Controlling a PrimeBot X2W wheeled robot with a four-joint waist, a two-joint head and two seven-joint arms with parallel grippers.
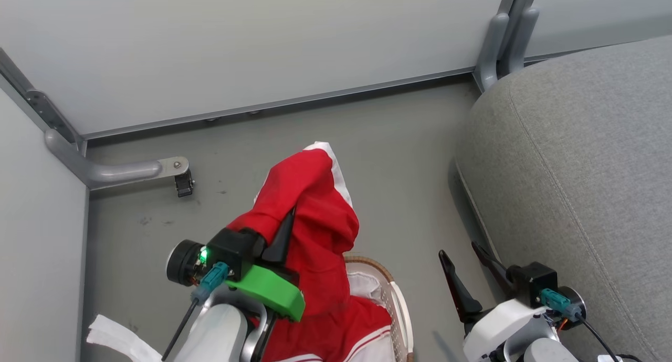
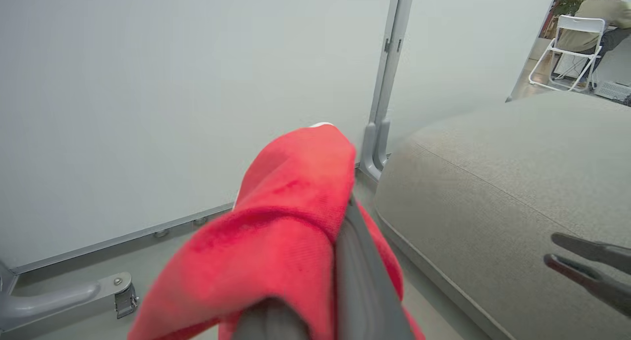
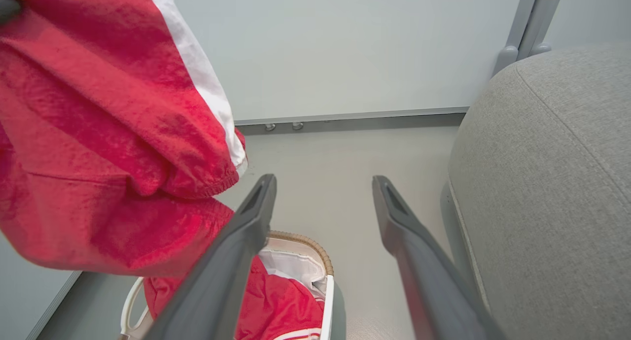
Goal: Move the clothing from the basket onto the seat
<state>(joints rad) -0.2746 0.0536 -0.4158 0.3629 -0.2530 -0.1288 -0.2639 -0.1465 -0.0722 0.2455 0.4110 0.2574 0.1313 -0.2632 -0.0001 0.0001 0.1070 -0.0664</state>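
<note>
You have pale partition walls [image 1: 236,47] ahead and to the left, standing on a grey floor [image 1: 399,141]. The seat [image 1: 577,168] fills the right side, and its rounded corner sits close to a wall post. Nothing lies on the part of it you can see.

The clothing [image 1: 315,215] is partly out of the basket. Its upper part is bunched and draped over your left gripper [image 1: 287,220], held up above the floor. A white panel runs along its top edge. Its lower part hangs down into the basket [image 1: 401,304], where red folds with striped trim lie. It is well apart from the seat.

The basket is at the bottom of the head view, left of the seat, with floor between them. In the right wrist view its brown rim [image 3: 315,246] shows just beyond the fingers.

Your left gripper's fingers [image 2: 362,281] are pinched tight on the red fabric, which wraps over them in the left wrist view.

Your right gripper [image 1: 459,249] hangs between the basket and the seat's edge. Its fingers are spread wide with nothing between them, pointing over bare floor in its own view [image 3: 324,182].

A plain white cloth [image 3: 296,266] lies inside the basket against the far wall, beside the red folds.

A metal foot with a small caster [image 1: 181,181] stands on the floor to the left.
</note>
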